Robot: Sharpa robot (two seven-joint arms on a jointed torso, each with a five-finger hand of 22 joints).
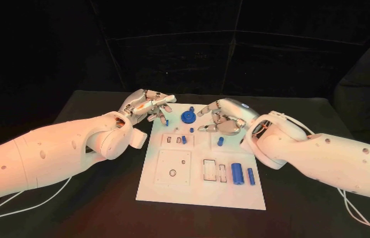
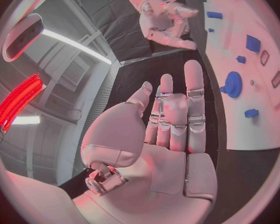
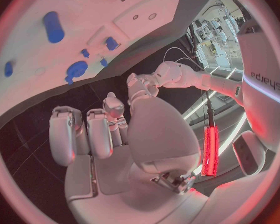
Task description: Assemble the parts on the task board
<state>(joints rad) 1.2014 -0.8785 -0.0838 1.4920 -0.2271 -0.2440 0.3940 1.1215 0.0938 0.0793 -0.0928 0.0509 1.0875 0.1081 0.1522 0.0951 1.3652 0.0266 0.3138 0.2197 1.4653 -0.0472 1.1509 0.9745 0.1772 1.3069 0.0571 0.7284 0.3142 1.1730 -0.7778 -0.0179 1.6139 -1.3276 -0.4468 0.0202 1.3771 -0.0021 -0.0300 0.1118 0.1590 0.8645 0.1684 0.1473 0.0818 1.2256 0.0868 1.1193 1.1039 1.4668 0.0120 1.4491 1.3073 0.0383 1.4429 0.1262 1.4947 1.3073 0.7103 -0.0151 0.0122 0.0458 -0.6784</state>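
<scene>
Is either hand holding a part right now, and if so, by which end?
Neither. The left hand has some fingers stretched out and others bent, with nothing in them, and the right hand has a bare palm. The blue parts lie on the task board.

A black table (image 1: 92, 195) stands before black cloth (image 1: 231, 35) at the far side; a light strip (image 2: 74, 46) crosses the ceiling.

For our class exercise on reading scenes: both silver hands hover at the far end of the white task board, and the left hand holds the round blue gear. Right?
Not quite. The left hand holds nothing; its fingers are close together, one bent in, in the left wrist view. The round blue gear lies on the white task board.
</scene>
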